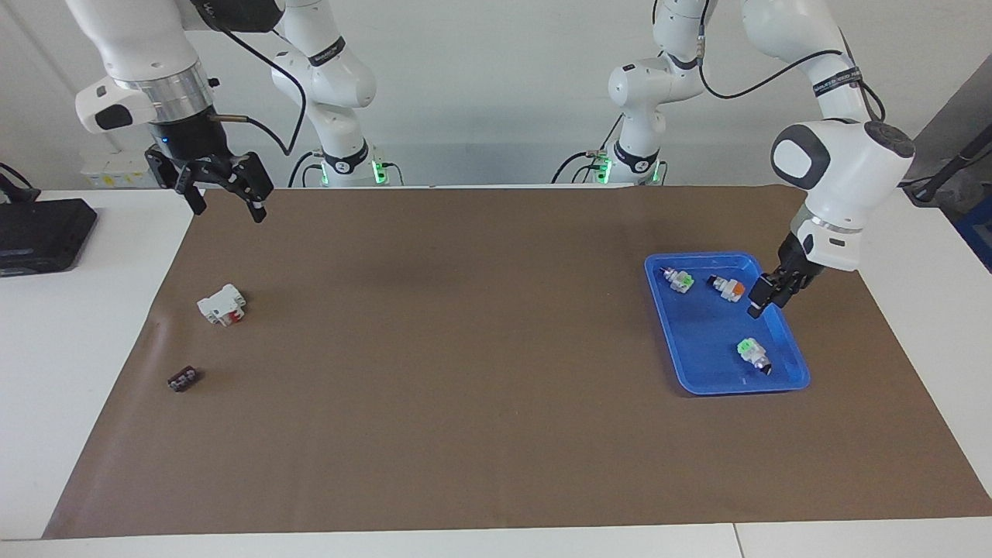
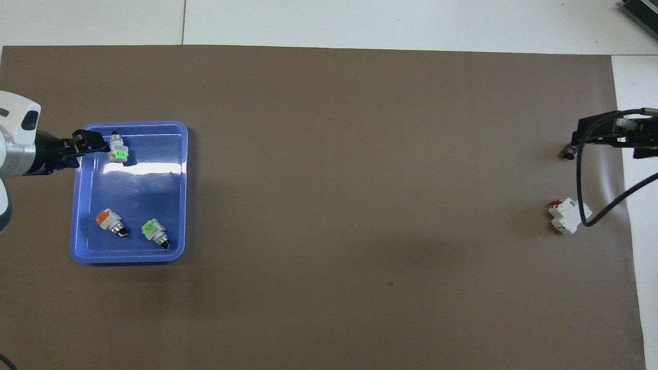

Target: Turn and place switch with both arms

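Observation:
A green-capped switch point(image 1: 752, 351) lies on its side in the blue tray point(image 1: 742, 385), at the tray's end farthest from the robots; it also shows in the overhead view point(image 2: 119, 149). My left gripper point(image 1: 766, 297) is open and empty, raised over the tray's rim point(image 2: 128, 258) beside that switch, and appears in the overhead view point(image 2: 88, 146). A second green-capped switch point(image 1: 680, 280) point(image 2: 153, 229) and an orange-capped switch point(image 1: 729, 287) point(image 2: 108, 220) lie at the tray's near end. My right gripper point(image 1: 226, 203) is open and empty, high over the mat's corner at the right arm's end point(image 2: 596, 134).
A white block with a red part point(image 1: 222, 304) point(image 2: 567, 216) and a small dark part point(image 1: 184, 378) point(image 2: 567, 153) lie on the brown mat point(image 1: 480, 372) at the right arm's end. A black box point(image 1: 43, 232) sits on the white table there.

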### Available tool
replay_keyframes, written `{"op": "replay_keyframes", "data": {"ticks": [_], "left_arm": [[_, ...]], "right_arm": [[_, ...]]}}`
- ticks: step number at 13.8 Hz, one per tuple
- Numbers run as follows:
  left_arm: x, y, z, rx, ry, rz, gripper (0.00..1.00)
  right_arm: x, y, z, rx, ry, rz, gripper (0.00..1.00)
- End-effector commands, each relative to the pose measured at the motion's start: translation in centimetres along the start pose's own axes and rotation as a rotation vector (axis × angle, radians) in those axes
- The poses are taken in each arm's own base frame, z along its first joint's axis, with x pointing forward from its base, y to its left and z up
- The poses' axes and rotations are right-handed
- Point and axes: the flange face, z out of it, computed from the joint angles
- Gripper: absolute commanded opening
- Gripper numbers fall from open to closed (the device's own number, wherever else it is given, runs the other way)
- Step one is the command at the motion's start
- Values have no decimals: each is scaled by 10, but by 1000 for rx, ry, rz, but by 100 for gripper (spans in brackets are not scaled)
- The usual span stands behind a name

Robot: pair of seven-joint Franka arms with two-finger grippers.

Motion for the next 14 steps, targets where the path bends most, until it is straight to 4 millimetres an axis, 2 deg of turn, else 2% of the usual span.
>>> {"op": "replay_keyframes", "data": {"ticks": [1, 3, 6, 8, 11, 12, 14], "left_arm": [[26, 14, -26, 21, -43, 39, 100], [28, 21, -43, 19, -54, 51, 100], [28, 36, -88, 18, -85, 78, 100], [21, 42, -117, 25, -121, 93, 100], [3, 72, -150, 113, -175, 177, 100], [-7, 90, -157, 158, -189, 220, 100], [-25, 117, -162, 235, -213, 296, 100]], "right_arm": [[-9, 5, 5, -35, -44, -12, 99], [-9, 11, 6, -28, -58, 3, 99], [-11, 11, 7, -30, -64, -3, 99], [-10, 12, 10, -28, -64, -6, 99], [-14, 0, 10, -27, -74, -29, 99], [-12, 13, 10, -25, -79, -9, 99], [-11, 19, 12, -20, -89, -35, 99]]}}
